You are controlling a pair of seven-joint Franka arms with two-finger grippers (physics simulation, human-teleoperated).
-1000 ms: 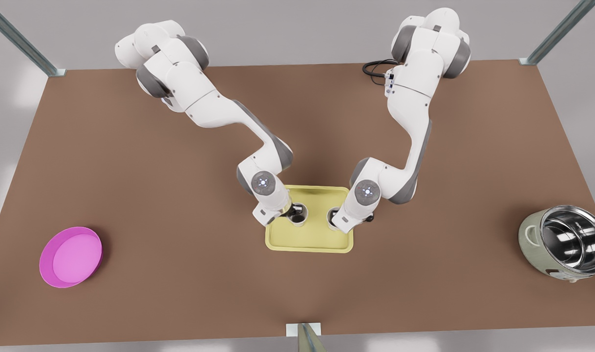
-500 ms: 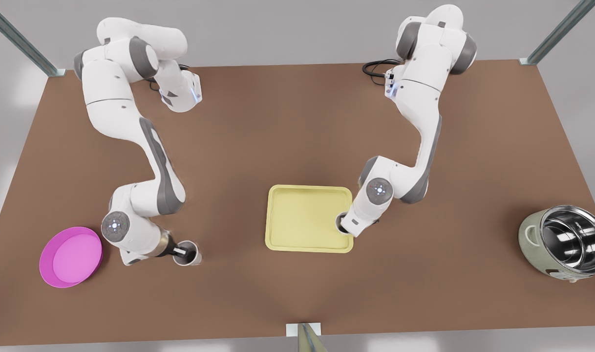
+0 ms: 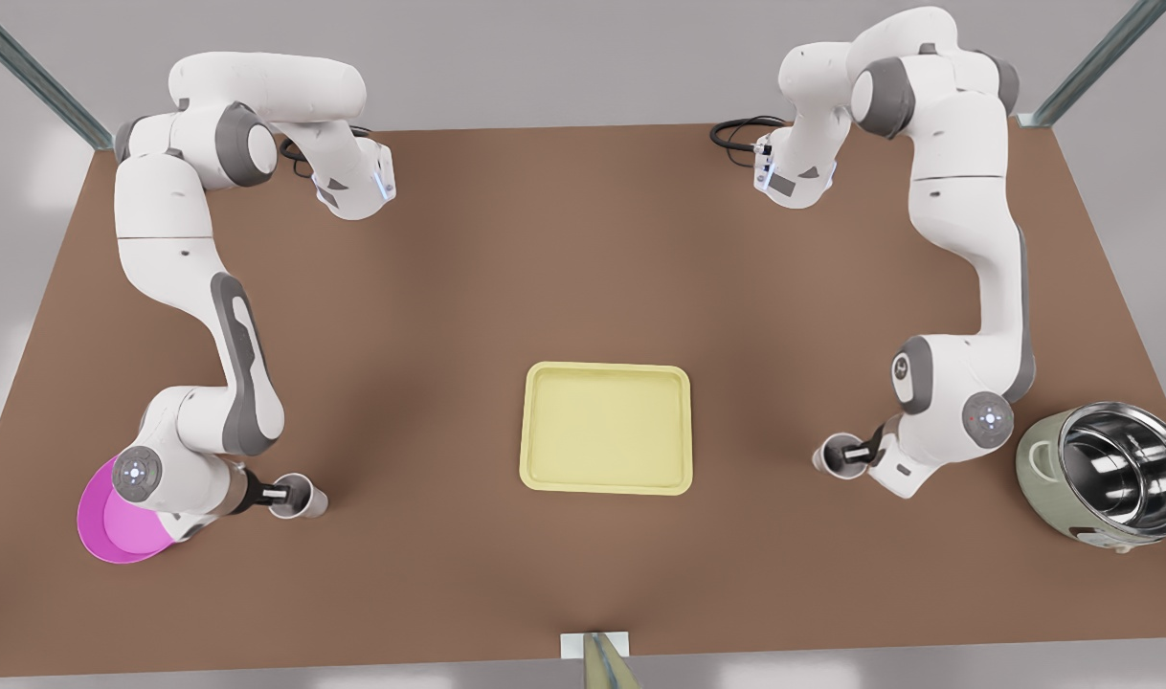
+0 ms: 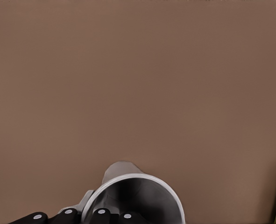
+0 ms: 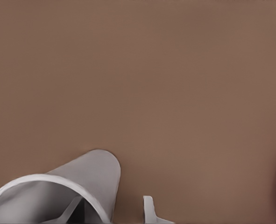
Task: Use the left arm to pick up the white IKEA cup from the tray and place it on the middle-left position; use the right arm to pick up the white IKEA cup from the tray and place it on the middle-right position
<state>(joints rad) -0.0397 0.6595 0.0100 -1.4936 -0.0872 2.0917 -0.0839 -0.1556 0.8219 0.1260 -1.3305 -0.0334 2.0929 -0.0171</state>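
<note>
left end effector (image 3: 275,495) clamped on left cup (image 3: 299,498) rim, beside pink bowl (image 3: 114,522) | right end effector (image 3: 863,453) open around right cup (image 3: 837,455) rim, right of tray (image 3: 606,480) | likely light, rigid, slippery

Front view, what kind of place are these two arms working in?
Likely a simulated lab tabletop, not a real kitchen: a plain brown table framed by metal posts, holding a yellow tray, a pink bowl and a steel-lined cooker pot.
</note>
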